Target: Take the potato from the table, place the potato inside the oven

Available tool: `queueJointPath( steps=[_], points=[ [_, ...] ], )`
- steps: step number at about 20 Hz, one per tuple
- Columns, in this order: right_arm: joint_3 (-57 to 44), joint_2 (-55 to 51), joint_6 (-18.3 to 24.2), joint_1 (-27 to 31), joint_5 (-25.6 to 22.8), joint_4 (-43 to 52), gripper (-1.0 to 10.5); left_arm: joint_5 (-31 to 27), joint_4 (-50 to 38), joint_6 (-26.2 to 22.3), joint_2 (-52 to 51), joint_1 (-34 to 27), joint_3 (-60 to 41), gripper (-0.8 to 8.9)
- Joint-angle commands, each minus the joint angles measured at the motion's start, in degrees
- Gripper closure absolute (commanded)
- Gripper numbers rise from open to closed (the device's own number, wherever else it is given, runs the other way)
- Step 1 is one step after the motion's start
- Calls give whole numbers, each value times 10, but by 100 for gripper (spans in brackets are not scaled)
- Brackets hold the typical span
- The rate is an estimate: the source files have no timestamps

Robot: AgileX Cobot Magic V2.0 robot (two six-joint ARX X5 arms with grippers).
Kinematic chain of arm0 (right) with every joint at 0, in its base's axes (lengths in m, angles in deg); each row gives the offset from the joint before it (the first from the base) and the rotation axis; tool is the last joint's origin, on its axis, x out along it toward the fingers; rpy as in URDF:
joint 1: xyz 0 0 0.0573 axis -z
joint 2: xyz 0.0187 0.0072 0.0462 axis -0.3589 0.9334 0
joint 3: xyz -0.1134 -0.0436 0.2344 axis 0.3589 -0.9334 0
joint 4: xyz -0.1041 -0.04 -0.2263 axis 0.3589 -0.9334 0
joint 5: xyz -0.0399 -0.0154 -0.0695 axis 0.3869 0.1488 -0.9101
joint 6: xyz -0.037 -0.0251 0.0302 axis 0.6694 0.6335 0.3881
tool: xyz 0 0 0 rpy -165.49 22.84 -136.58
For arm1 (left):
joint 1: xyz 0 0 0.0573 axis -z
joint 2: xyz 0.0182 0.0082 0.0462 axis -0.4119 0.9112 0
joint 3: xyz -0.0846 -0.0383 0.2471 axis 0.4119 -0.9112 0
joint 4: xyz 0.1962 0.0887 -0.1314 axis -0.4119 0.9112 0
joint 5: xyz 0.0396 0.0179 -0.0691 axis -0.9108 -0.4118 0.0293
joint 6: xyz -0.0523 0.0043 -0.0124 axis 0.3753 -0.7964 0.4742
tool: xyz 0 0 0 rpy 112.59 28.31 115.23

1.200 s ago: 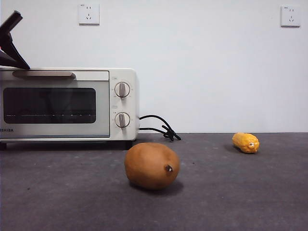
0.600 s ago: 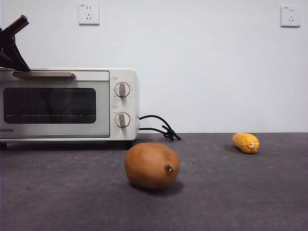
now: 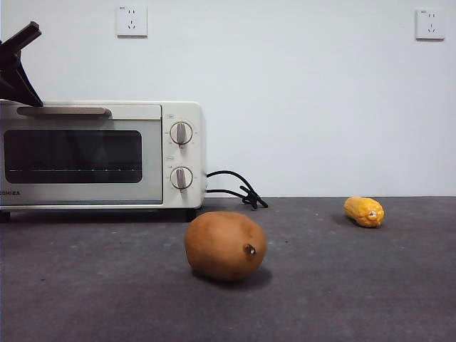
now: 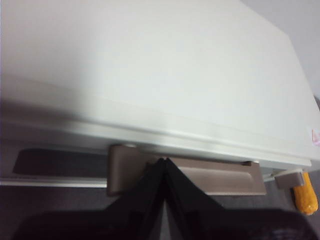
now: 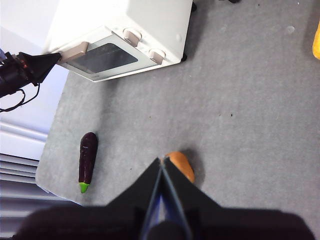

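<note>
Barely shifted since a second ago, the left gripper (image 4: pixel 163 161), jaws pressed together, touches the tan bar handle (image 4: pixel 210 177) of the cream-white oven (image 3: pixel 100 153), while the orange-brown oval potato (image 3: pixel 225 245) lies on the dark grey table (image 3: pixel 356 285), beneath the closed right gripper (image 5: pixel 162 161).

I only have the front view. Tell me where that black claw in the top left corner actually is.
Observer: That is the left claw, shut, with its tip at the bar handle of the oven.
Operator: Report the other arm.
Observer: The right claw hangs shut, high over the potato.
Operator: Name anything outside my frame.
Observer: A dark eggplant lies on the table, out in front of the oven door.
</note>
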Motion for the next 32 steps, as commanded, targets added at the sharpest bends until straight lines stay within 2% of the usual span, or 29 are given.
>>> queueJointPath(
  steps=[1, 7, 16, 23, 28, 32],
  points=[
    [3, 1, 7, -1, 0, -2, 947, -16, 43, -28, 17, 3, -16, 820],
    [3, 0, 22, -1, 0, -35, 947, -28, 74, -52, 17, 6, -16, 820],
    [3, -4, 54, -1, -8, -96, 946, -99, 113, -101, 17, 36, -16, 820],
    [3, -61, 56, -1, -30, -118, 947, -155, 147, -129, 17, 79, -16, 820],
    [3, -94, 66, -1, -30, -147, 947, -165, 172, -131, 17, 94, -17, 820],
    [3, -115, 66, -1, -30, -149, 947, -217, 208, -159, 17, 104, -17, 820]
  ],
)
